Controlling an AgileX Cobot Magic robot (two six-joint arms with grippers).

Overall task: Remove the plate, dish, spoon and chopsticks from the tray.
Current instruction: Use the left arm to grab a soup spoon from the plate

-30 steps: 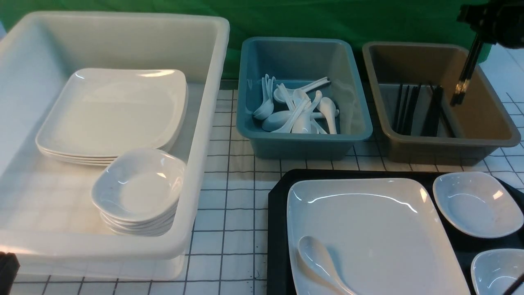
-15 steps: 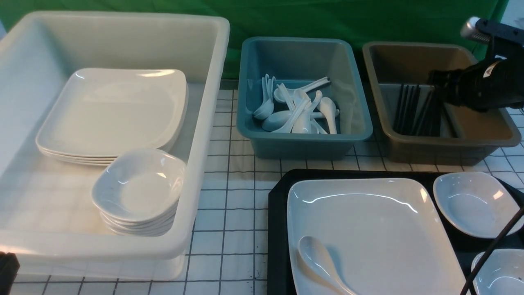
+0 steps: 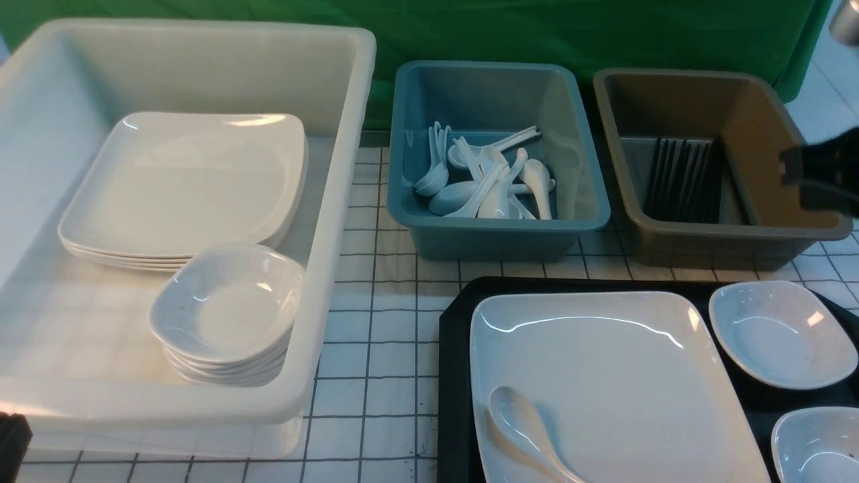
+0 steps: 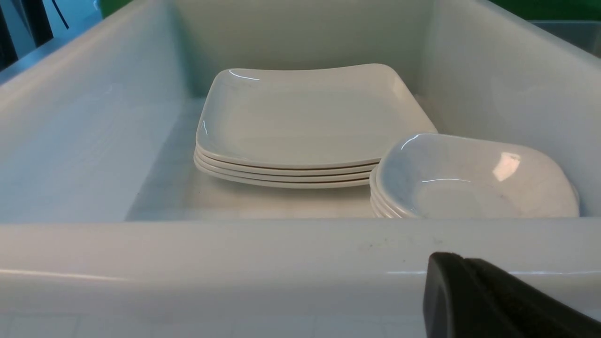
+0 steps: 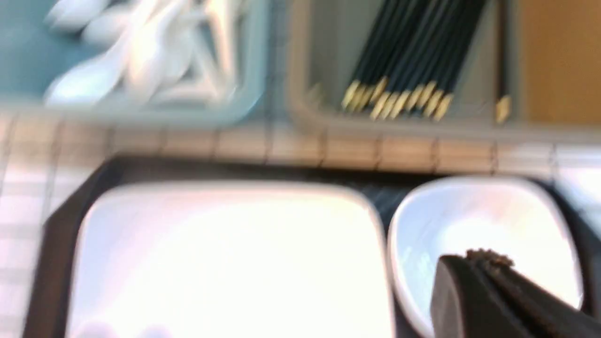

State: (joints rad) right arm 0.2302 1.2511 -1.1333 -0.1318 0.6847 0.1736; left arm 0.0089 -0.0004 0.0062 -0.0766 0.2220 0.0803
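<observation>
Black plastic with clipped corners, the tray point(image 3: 459, 376) sits on the counter point(image 3: 396, 315) below the blue tub point(image 3: 500, 243) and the brown tub point(image 3: 738, 255), and it still needs emptying of its crockery. The right claw point(image 5: 474, 258) is clenched on nothing, and the left claw point(image 4: 450, 263), by the white tub point(image 4: 281, 249), is clenched with nothing in it either. With the chopsticks point(image 3: 684, 181) lying in the brown tub, I judge the spoon point(image 3: 530, 436) to be the step in hand. To do it well, the right claw should part before dropping low, straddle the short handle squarely, close gently because glaze slips, then lift straight up so the bowl doesn't scrape, and let go low over the other spoons point(image 3: 496, 181). The spoon is glossy white with a deep oval bowl, lying aslant on the plate point(image 3: 617, 376). That plate is a broad white rectangle with rounded corners and a shallow rim, a curved gleam along its far edge. Beside it on the tray are a dish point(image 3: 782, 335) and another small dish point(image 3: 819, 446), both white and squarish.
</observation>
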